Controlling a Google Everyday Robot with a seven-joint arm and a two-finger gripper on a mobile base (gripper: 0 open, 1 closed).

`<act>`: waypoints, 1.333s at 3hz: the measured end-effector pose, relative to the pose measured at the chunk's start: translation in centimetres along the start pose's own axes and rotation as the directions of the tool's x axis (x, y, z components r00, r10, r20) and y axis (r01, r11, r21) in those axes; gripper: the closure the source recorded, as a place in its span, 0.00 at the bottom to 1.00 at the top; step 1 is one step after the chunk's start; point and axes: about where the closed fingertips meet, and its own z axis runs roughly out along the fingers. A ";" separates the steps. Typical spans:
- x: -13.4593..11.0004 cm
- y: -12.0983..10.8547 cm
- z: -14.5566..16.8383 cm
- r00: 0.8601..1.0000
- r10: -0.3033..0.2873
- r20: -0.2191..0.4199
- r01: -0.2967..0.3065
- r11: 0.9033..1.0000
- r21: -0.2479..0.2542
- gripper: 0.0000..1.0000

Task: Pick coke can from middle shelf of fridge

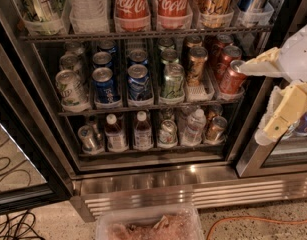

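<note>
The fridge (158, 181) stands open with its dark interior showing. Its middle shelf (143, 105) is a wire rack with clear trays and rows of small cans. A red coke can (232, 78) stands at the front of the rightmost row, with two more red cans behind it. A bronze-gold can (197, 64) is just to its left. My gripper (252, 103) is at the right, outside the shelf. It is open, and the upper finger (255, 66) points left with its tip just right of the coke can's top. The lower finger (280, 116) hangs below.
Large Coca-Cola cans (130, 4) stand on the rack above and small capped bottles (142, 131) on the rack below. The open glass door (18, 149) is at the left. A clear plastic tub (148, 224), an orange cable (258, 219) and black cables (13, 226) lie on the floor.
</note>
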 end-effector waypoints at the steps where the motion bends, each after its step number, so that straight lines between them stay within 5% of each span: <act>1: -0.9 0.8 1.5 0.995 0.019 0.095 -0.013 0.998 -0.062 0.00; 2: -2.1 2.3 2.3 0.979 0.052 0.195 -0.029 0.992 -0.120 0.00; 3: -2.9 4.1 2.2 0.949 0.097 0.300 -0.048 0.985 -0.166 0.00; 4: -2.9 4.1 2.2 0.949 0.097 0.300 -0.048 0.985 -0.165 0.00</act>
